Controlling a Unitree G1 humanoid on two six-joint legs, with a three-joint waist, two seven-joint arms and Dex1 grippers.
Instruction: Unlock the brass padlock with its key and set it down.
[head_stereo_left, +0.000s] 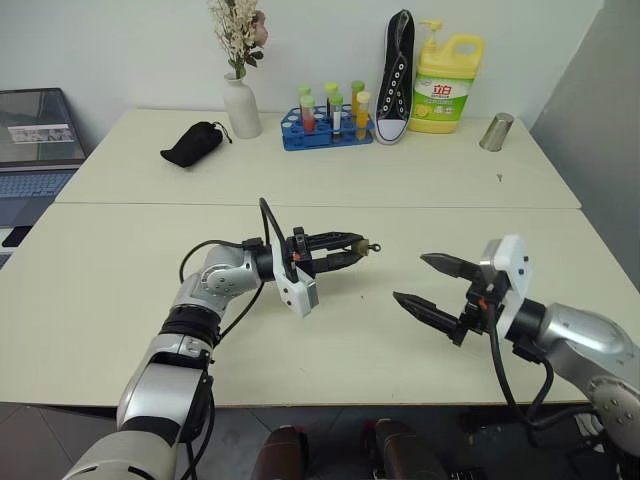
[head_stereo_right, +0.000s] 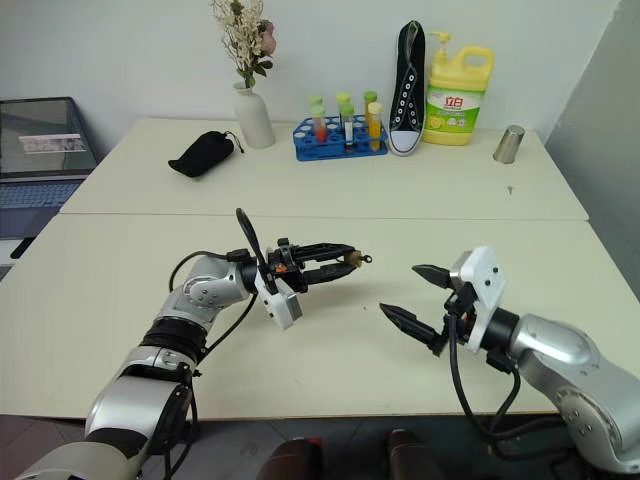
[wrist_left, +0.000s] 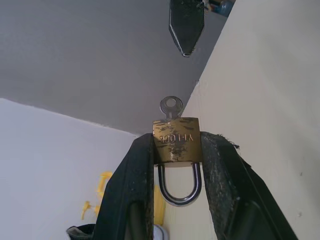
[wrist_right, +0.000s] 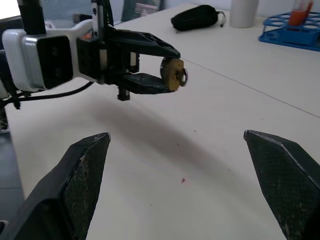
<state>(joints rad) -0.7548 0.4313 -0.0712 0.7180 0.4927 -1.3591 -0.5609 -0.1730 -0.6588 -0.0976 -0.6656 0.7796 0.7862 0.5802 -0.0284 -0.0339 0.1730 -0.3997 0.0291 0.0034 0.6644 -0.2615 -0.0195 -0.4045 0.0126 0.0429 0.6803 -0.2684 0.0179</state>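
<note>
In the blue rack (head_stereo_left: 300, 139), capped tubes (head_stereo_left: 334, 108) stand upright

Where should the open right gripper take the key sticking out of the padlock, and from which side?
Grip the key by its flat round bow, the one part clear of the brass padlock. The left gripper clamps the padlock's body with the key pointing toward the right gripper, so probably come straight in from that side, fingers closing across the bow's flat faces.
</note>
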